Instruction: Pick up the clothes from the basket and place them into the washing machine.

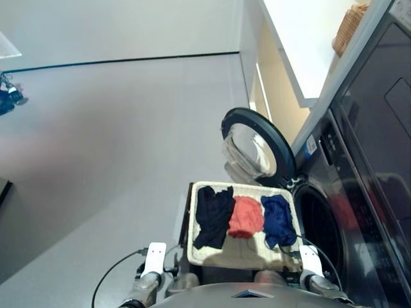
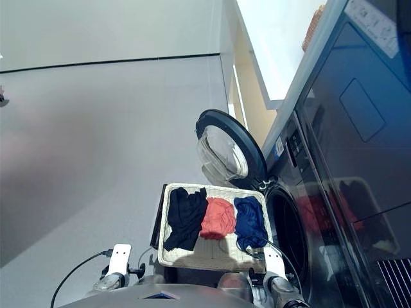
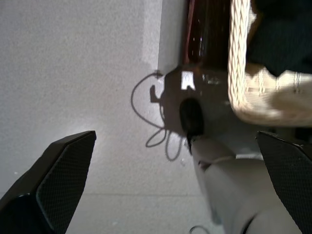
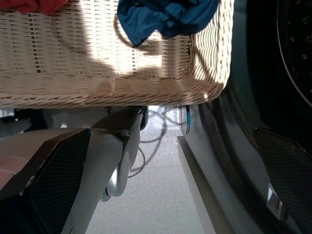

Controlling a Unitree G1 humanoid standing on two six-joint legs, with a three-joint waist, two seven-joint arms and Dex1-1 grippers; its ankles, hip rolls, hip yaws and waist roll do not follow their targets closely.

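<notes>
The basket (image 1: 243, 255) sits low in front of me, cream wicker. Three clothes lie in it side by side: black (image 1: 214, 215), coral-red (image 1: 246, 217) and navy blue (image 1: 278, 220). To its right stands the dark grey washing machine (image 1: 363, 192), its round door (image 1: 257, 147) swung open and the drum mouth (image 1: 319, 221) dark. My left gripper (image 3: 175, 141) is open and empty, beside the basket's near left corner (image 3: 263, 97). My right gripper (image 4: 171, 134) is open too, just below the basket's wall (image 4: 97, 73) under the navy garment (image 4: 165, 17), next to the machine's front.
A small brown wicker basket (image 1: 350, 25) stands on a white counter (image 1: 302, 45) beyond the machine. Grey floor spreads to the left, with a dark blue object (image 1: 9, 96) at the far left edge. A black cable (image 1: 112, 273) loops from my left arm.
</notes>
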